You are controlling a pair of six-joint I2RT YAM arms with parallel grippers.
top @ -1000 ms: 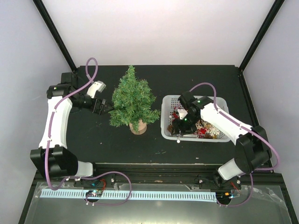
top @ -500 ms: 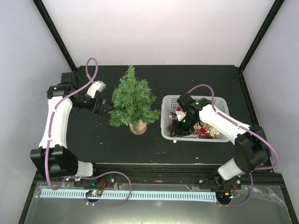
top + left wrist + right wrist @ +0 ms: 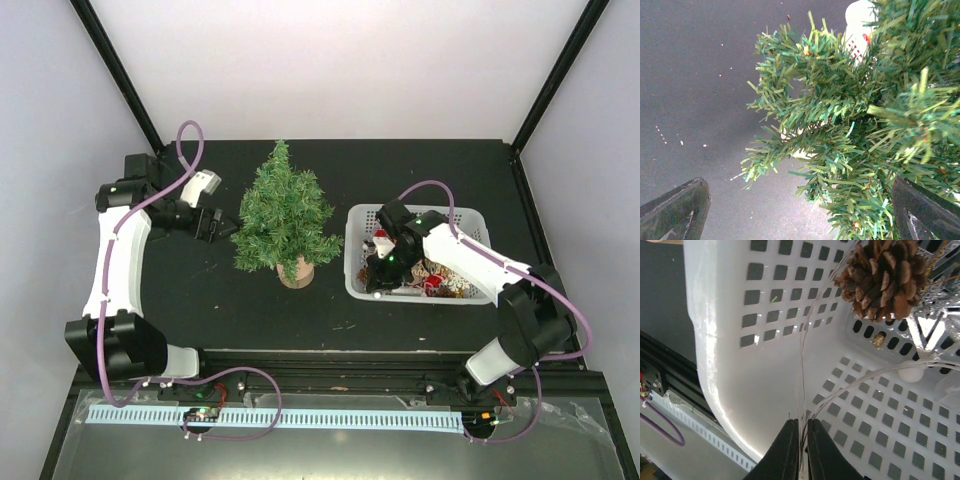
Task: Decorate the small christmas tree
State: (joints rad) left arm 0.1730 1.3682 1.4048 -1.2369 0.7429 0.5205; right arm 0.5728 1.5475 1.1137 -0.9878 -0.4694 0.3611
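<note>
The small christmas tree [image 3: 283,212] stands upright on its tan stump [image 3: 296,272] at mid-table. My left gripper [image 3: 224,226] is open and empty just left of the tree. In the left wrist view its gripper [image 3: 800,220] has green branches [image 3: 855,125] reaching in between the spread fingers, nearer the right finger [image 3: 922,210]. My right gripper [image 3: 378,264] is down in the white basket [image 3: 353,228], at its near-left corner. In the right wrist view the gripper [image 3: 801,450] is shut on a thin clear wire [image 3: 802,355]. A pine cone [image 3: 885,277] lies beyond it.
The basket's perforated wall [image 3: 730,340] curves close on the left of my right fingers. It holds several ornaments, red and silver ones [image 3: 435,278] among them. A white bead [image 3: 912,374] sits on the clear wire. Black frame posts [image 3: 120,75] stand at the back corners.
My right gripper has closed in the basket's near-left corner, on the clear wire. My left gripper has drawn back slightly from the tree.
</note>
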